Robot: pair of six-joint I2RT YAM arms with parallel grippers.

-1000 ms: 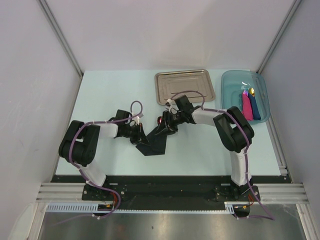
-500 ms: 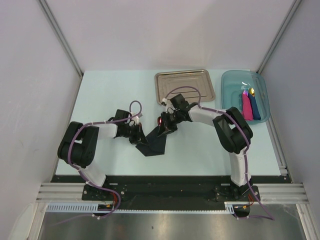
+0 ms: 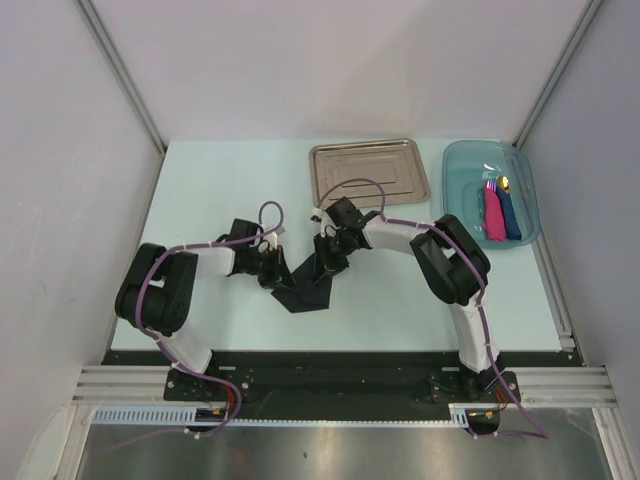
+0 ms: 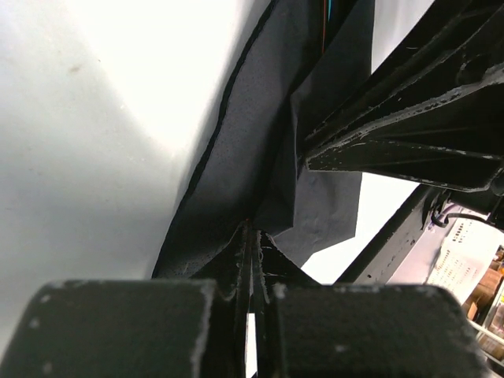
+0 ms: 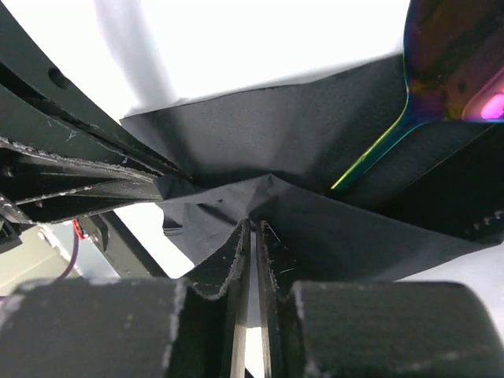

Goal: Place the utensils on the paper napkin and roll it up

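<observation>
Right fingers (image 5: 220, 272) newly closed, pinching paper napkin (image 3: 305, 285) fold, left fingers (image 4: 235, 272) clamped on its edge

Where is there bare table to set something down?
Bare: far-left of the table, beside the steel tray, and near-right, between the blue bin and near edge. Crowded: centre, where left gripper and right gripper pinch the paper napkin.

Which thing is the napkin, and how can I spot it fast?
Find the pale green table, then the steel tray at its far side. Just nearer than the tray, the left gripper and right gripper both pinch the paper napkin. It is the only black, loose sheet; the pink roll and dark blue roll sit in the blue bin.
</observation>
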